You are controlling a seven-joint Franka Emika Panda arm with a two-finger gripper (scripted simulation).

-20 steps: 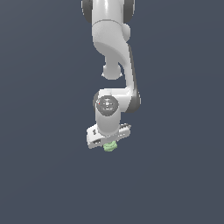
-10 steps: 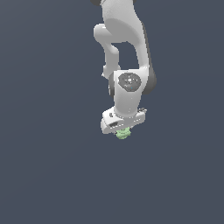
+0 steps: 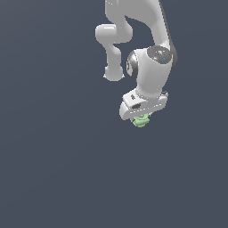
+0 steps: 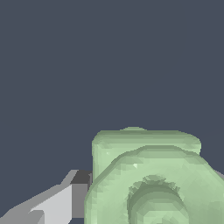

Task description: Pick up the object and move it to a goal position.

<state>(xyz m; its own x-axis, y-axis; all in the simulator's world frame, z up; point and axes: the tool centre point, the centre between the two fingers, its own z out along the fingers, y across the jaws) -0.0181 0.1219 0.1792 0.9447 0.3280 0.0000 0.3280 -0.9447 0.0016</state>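
Dark slate-grey background is seen everywhere, flat and unbroken in both views. Against it, the white arm (image 3: 147, 53) is bent down from the exterior view's upper edge, with the wrist tilted. Under the wrist, the gripper (image 3: 143, 116) is carried at a slant. The jaws are pinched on the pale-green object (image 3: 141, 120), which is held just beneath the gripper. In the wrist view, the object's (image 4: 148, 175) round ring-like knob is shown close up, and one grey finger (image 4: 65, 199) is pressed against its side.
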